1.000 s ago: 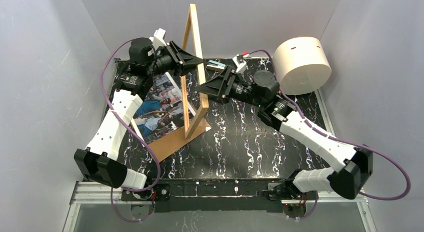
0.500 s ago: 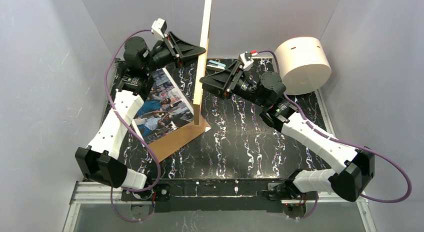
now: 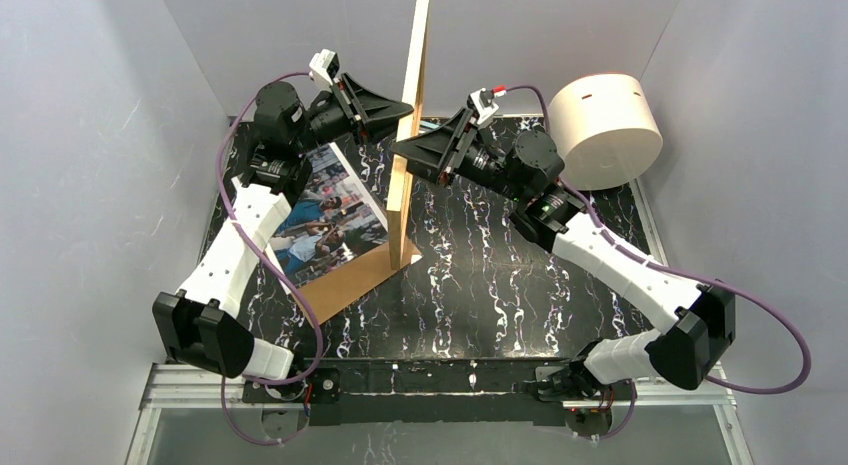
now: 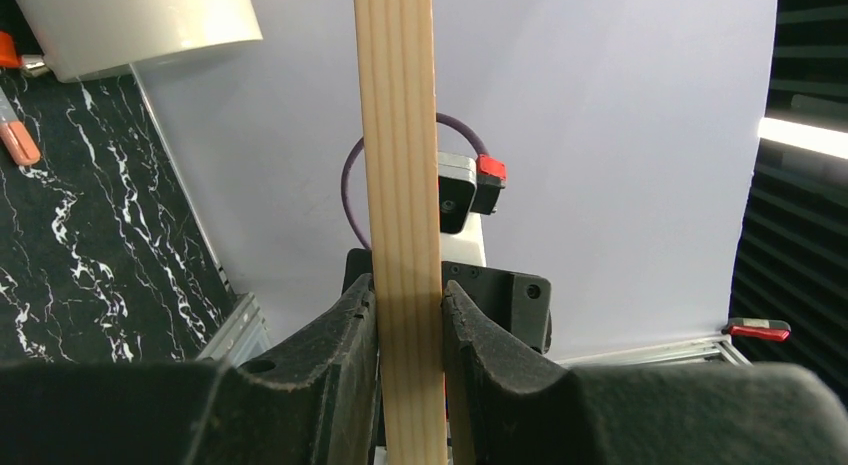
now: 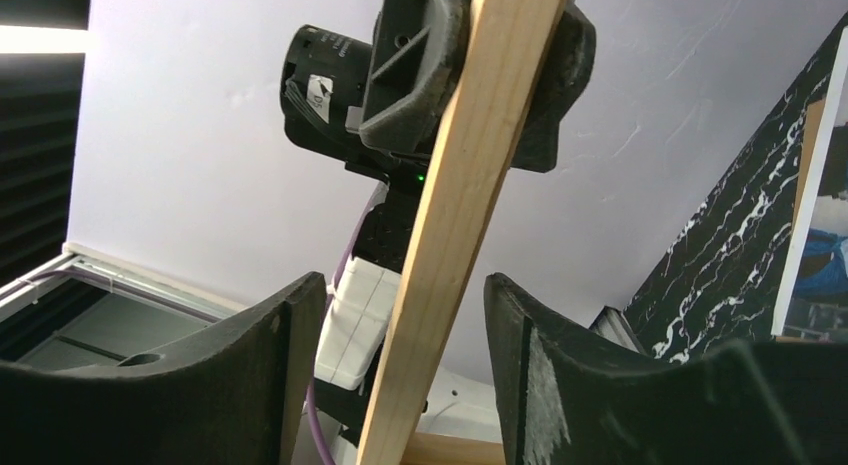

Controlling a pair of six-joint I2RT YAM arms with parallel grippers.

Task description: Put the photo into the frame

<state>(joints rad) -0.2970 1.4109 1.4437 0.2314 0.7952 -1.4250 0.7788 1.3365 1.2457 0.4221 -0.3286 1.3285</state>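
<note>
The frame (image 3: 412, 125), thin light wood, is held upright and edge-on at the middle back, clear of the table. My left gripper (image 3: 408, 107) is shut on its edge from the left; the left wrist view shows the wood strip (image 4: 400, 165) pinched between both fingers (image 4: 408, 297). My right gripper (image 3: 397, 147) comes from the right, just below, and is open. The strip (image 5: 470, 175) passes between its fingers (image 5: 402, 285) with gaps on both sides. The photo (image 3: 325, 217) lies face up on the backing board, left of the frame.
A white cylindrical container (image 3: 604, 130) lies at the back right. An orange-handled tool (image 4: 15, 135) lies on the black marbled table (image 3: 500, 285). Grey enclosure walls close in at left, right and back.
The frame has swung from a slant to upright and edge-on. Both grippers rose with it, and the right gripper now sits higher on the edge with its fingers apart.
</note>
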